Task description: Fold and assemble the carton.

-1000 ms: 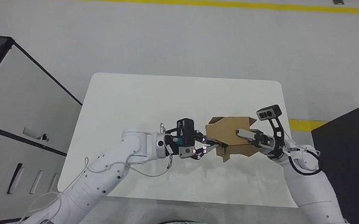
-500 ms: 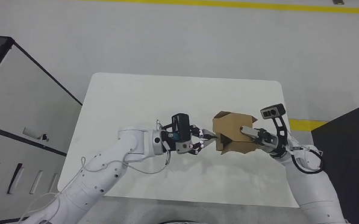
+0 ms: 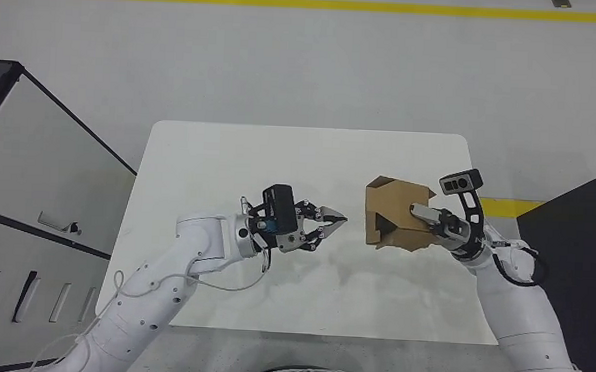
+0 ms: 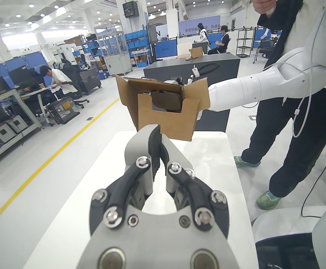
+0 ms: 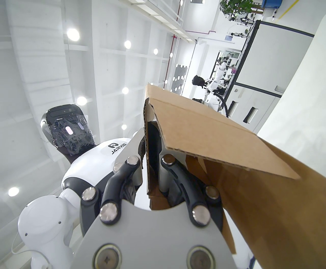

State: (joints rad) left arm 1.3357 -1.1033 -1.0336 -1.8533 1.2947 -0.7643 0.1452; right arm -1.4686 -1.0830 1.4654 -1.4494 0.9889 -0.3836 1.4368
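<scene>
- Brown corrugated cardboard carton (image 3: pixel 395 218): partly formed, flaps not closed. It sits over the right part of the table, gripped at its right-hand side. In the left wrist view the carton (image 4: pixel 163 112) turns its open end toward the left arm. A notched front flap stands up there, and side flaps splay outward at either edge. Its lower edge is clear of the tabletop.
- Right pincer (image 3: pixel 417 211): clenched on one wall of the carton. In the right wrist view the right pincer (image 5: pixel 150 158) has a finger on each face of a single cardboard panel, whose raw corrugated edge runs up between them. Another panel of the carton (image 5: pixel 216 142) slopes away across this view.
- Left pincer (image 3: pixel 334 224): positioned over the middle of the table, pointing toward the carton's open end. It is apart from the carton, with a strip of bare tabletop between the two. In the left wrist view the left pincer (image 4: pixel 158 147) has its dark ribbed pads drawn together with next to no gap. It grasps nothing and touches nothing.
- White rectangular table with rounded corners (image 3: pixel 229 163): the left arm reaches in over its near edge, the right arm over its right edge. In the left wrist view the table (image 4: pixel 216 178) runs on under the carton.
</scene>
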